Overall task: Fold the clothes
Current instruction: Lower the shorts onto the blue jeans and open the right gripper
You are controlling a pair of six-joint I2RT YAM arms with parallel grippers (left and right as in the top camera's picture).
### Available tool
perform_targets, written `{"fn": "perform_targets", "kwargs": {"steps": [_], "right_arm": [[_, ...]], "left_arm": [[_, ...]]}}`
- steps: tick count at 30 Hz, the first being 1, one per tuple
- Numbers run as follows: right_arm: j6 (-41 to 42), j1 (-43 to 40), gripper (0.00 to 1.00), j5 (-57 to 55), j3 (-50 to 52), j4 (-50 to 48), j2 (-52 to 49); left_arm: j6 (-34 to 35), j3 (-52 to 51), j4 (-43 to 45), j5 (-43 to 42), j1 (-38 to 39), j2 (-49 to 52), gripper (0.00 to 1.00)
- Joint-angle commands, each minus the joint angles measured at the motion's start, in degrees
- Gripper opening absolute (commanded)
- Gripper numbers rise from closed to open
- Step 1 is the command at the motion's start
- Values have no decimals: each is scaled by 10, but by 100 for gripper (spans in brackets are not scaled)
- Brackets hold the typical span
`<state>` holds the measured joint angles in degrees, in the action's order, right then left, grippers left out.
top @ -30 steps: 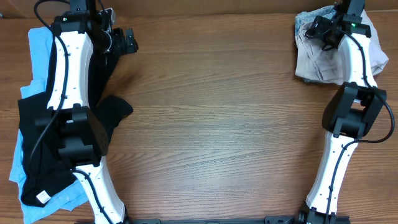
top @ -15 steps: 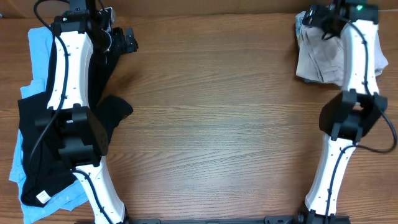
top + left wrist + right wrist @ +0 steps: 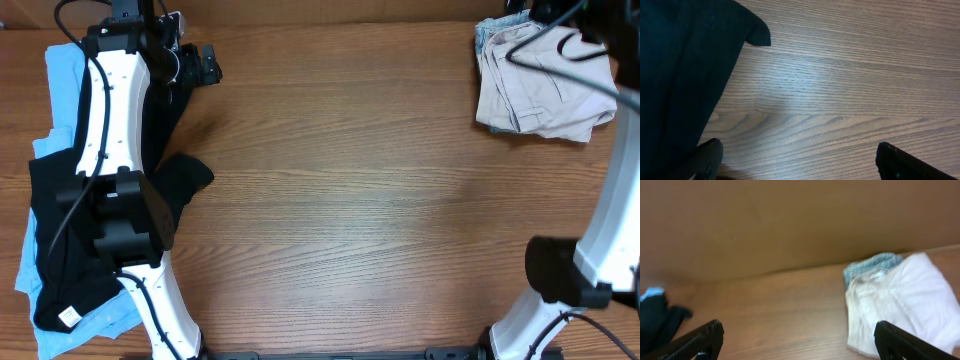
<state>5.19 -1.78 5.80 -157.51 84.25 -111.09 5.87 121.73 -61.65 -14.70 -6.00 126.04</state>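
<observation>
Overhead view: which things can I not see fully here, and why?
- The black garment: partly hidden under the left arm.
- The light blue cloth: mostly covered by the black garment and that arm.
- The grey-blue item: mostly under the beige garment.

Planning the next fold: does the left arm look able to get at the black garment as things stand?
Probably yes: the black garment lies just beside the open left tool, with nothing on the bare table between them.
</observation>
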Motion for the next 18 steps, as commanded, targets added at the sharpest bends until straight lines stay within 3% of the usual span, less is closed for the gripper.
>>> {"fn": "perform_targets", "kwargs": {"steps": [1,18], "right_arm": [[-5,15,100,3,-1,36,20],[-6,17,100,-20,0,128,28]], "left_arm": [[4,-5,2,3,4,0,100],[4,-5,2,3,4,0,100]]}}
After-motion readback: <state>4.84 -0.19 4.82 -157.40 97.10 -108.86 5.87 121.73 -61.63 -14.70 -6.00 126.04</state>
